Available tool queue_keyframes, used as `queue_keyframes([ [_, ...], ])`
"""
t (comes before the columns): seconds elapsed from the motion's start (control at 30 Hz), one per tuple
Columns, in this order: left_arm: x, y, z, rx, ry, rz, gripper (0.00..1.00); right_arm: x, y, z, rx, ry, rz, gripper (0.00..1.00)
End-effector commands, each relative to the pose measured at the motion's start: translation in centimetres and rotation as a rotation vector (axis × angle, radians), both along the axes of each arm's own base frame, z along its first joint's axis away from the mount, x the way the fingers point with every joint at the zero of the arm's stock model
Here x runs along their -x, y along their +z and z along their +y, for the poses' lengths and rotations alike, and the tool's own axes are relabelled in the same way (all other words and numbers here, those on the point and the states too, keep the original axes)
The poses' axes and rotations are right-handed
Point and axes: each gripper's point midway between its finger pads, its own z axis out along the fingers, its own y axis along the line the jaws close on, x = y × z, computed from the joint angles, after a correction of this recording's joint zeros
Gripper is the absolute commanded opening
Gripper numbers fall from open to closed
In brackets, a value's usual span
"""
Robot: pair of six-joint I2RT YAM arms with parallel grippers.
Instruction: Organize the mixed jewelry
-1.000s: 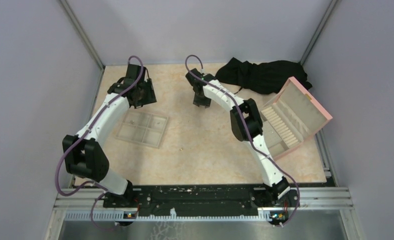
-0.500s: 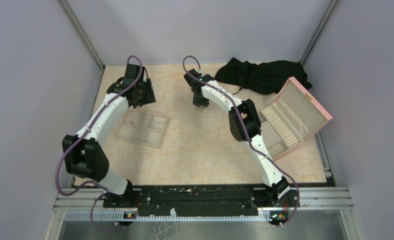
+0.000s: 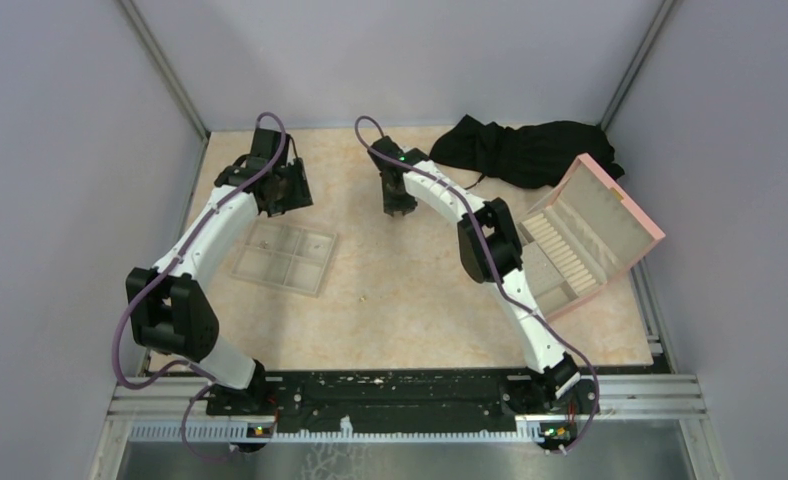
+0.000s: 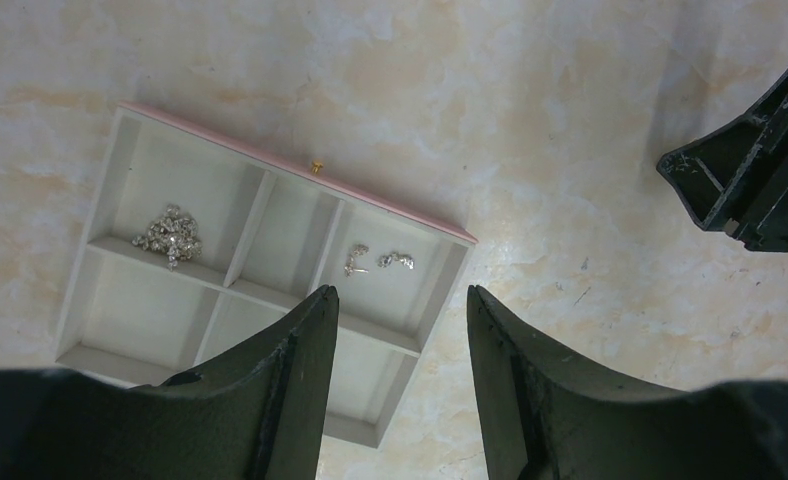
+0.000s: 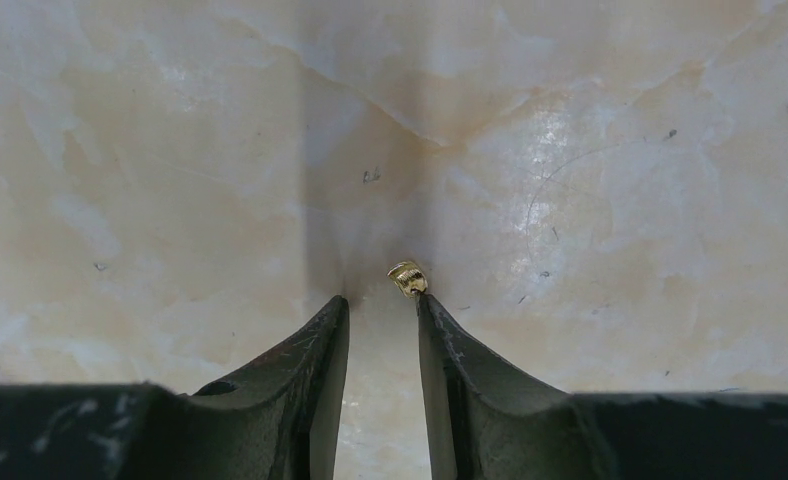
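In the right wrist view a tiny gold piece (image 5: pixel 408 277) lies on the marble table just past the tip of the right finger (image 5: pixel 440 330). My right gripper (image 5: pixel 382 300) is open with a narrow gap, low over the table at the back middle (image 3: pixel 398 206). In the left wrist view the grey six-compartment tray (image 4: pixel 435 300) holds a silvery cluster (image 4: pixel 169 234) in one cell, two small pieces (image 4: pixel 375 260) in another, and a gold speck (image 4: pixel 316 167) by its rim. My left gripper (image 4: pixel 398 295) is open and empty, held above the tray (image 3: pixel 282 257).
The pink hinged box (image 3: pixel 590 235) stands open at the right. A black cloth (image 3: pixel 520 150) lies at the back right. A small speck (image 3: pixel 362 296) lies on the table in the middle. The right arm's gripper shows at the left wrist view's right edge (image 4: pixel 755 180).
My right gripper has shifted slightly left and toward the back of the table. The left arm has stayed still.
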Motion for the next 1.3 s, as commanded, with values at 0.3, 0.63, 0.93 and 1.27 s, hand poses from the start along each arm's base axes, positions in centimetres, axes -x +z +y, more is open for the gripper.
queue_keyframes([
  [0.3, 0.3, -0.6, 0.3, -0.002, 0.005, 0.01, 0.57, -0.8, -0.9, -2.0, 0.035, 0.216, 0.029, 0.33],
  [0.63, 0.3, -0.5, -0.1, 0.024, -0.003, 0.011, 0.57, -0.7, -1.8, -1.5, 0.035, 0.328, 0.04, 0.3],
  [0.93, 0.6, -0.6, -0.2, 0.037, -0.002, 0.016, 0.57, -0.9, -2.7, -0.6, -0.001, 0.318, 0.049, 0.27],
  [1.27, 0.8, -0.4, -0.3, 0.046, -0.004, 0.012, 0.57, -1.0, -3.5, -0.6, 0.023, 0.324, 0.045, 0.23],
])
